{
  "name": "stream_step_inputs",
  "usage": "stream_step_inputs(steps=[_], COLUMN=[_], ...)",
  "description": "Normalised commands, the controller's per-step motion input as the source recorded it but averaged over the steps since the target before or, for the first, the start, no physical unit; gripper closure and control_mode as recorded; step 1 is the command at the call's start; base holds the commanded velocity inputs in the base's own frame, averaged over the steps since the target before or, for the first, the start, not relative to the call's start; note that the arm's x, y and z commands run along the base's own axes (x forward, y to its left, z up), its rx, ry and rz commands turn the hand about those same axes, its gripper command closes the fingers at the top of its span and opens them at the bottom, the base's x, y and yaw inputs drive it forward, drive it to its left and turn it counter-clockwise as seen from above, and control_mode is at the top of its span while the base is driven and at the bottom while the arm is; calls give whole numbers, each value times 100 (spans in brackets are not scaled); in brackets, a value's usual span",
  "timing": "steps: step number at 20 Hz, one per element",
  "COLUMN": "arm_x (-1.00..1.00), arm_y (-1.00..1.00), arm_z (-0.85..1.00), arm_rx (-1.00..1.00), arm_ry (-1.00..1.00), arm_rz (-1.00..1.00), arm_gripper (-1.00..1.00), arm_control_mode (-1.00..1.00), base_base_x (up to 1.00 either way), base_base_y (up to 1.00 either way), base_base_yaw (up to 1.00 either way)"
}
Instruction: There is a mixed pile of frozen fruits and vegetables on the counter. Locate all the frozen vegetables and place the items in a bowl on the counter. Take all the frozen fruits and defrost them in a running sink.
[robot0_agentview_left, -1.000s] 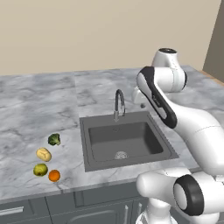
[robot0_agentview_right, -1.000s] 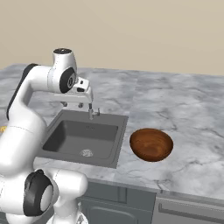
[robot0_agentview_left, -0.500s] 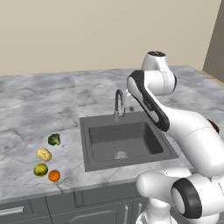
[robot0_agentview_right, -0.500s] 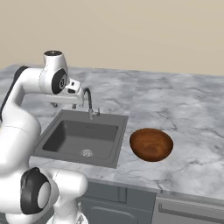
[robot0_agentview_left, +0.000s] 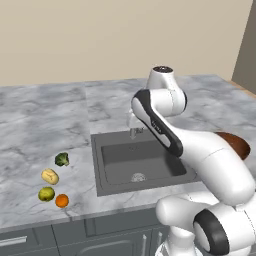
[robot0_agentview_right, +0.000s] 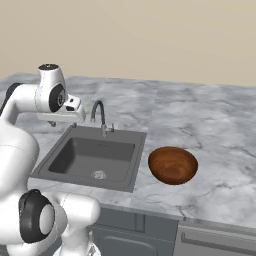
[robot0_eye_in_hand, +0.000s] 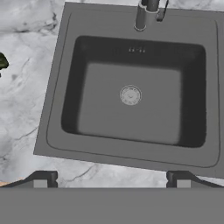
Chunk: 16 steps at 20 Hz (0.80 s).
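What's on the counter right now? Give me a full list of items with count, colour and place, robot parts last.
broccoli floret: 1, dark green, counter left of the sink, farthest back of the pile
potato: 1, pale yellow-tan, just in front of the broccoli
round fruit: 1, yellow-green, in front of the potato
orange ball: 1, bright orange, beside the round fruit, nearest the counter edge
bowl: 1, reddish-brown, counter right of the sink, nothing in it
sink: 1, dark grey, set in the counter, basin holds no item
faucet: 1, grey metal, behind the basin
counter: 1, grey-white marble
end effector: 1, dark tips, open, above the sink's front edge, holding nothing
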Motion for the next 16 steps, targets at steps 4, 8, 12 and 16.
stream_step_inputs(steps=[4, 8, 12, 16], arm_x=[8, 11, 8, 1], arm_y=[32, 35, 36, 40], arm_z=[-23, -22, -19, -19], arm_rx=[0, 0, 0, 0], arm_ry=[0, 0, 0, 0], arm_rz=[0, 0, 0, 0], arm_gripper=[-100, -100, -100, -100], arm_control_mode=[-100, -100, -100, -100], base_base_x=[0, 0, 0, 0], base_base_y=[0, 0, 0, 0], base_base_yaw=[0, 0, 0, 0])
